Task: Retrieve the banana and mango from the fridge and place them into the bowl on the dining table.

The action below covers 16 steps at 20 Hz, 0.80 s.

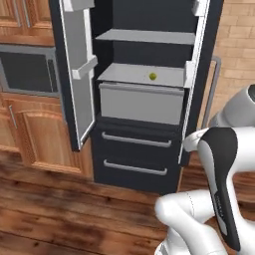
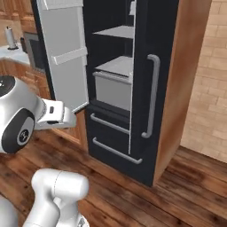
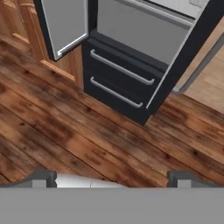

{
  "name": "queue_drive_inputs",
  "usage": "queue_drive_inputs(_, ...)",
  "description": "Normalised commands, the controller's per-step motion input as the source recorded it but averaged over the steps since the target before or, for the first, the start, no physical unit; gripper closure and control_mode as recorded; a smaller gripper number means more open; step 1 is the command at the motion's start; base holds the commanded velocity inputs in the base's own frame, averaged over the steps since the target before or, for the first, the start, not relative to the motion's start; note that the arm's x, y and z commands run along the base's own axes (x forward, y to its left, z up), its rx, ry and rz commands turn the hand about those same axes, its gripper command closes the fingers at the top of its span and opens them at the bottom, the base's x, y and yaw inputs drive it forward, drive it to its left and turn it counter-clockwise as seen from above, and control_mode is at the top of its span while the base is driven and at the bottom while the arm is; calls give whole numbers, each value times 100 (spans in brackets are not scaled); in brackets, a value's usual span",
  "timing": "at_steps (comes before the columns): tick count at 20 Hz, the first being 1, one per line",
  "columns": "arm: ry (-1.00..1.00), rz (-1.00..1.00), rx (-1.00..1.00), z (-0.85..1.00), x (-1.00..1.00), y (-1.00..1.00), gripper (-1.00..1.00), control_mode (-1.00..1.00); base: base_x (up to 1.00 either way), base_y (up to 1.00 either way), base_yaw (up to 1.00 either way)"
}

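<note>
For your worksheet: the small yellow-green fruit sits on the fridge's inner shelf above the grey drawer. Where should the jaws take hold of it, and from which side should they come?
Grip the mango across its rounded middle, coming straight in from the open front of the fridge. It sits alone on the flat shelf, with another shelf close above, so a level approach probably suits better than a reach from overhead. The gripper is open.

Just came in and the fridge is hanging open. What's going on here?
The robot arm is parked in front of the fridge, whose doors stand open. A small yellow-green mango sits on a middle shelf. The gripper is open, holds nothing and points down at the wooden floor, so nothing has been picked up yet.
</note>
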Motion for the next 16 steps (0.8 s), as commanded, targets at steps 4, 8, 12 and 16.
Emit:
queue_drive_inputs(4,0,0,0,0,0,0,-100,100,68,64,-44)
queue_drive_inputs(8,0,0,0,0,0,0,-100,100,59,64,-45)
queue_drive_inputs(12,0,0,0,0,0,0,-100,100,60,45,-45)
queue_drive_inputs(16,0,0,0,0,0,0,-100,100,58,25,-43)
